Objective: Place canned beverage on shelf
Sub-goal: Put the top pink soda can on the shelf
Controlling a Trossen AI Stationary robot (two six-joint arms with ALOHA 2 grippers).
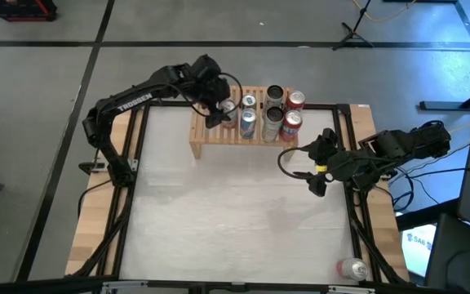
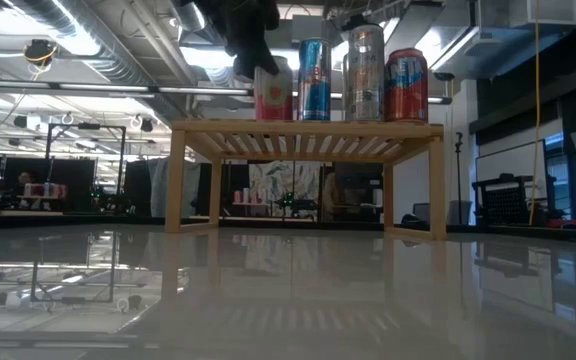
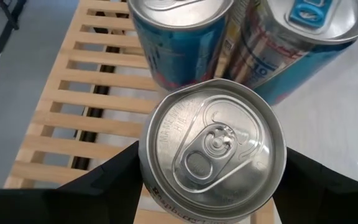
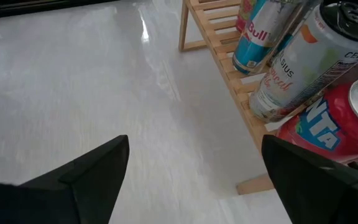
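One pink aluminium can [image 3: 211, 152] sits on your slatted light-wood shelf [image 1: 210, 135], left gripper [image 1: 223, 113] clamped on it; right gripper [image 1: 321, 167] spread wide.

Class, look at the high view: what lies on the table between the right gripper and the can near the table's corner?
Nothing: in the high view the table is bare between the open right gripper and the lone can.

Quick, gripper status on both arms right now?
Left gripper: shut on the pink-and-white beverage can, at the slatted light-wood shelf.
Right gripper: open, empty, over the table.
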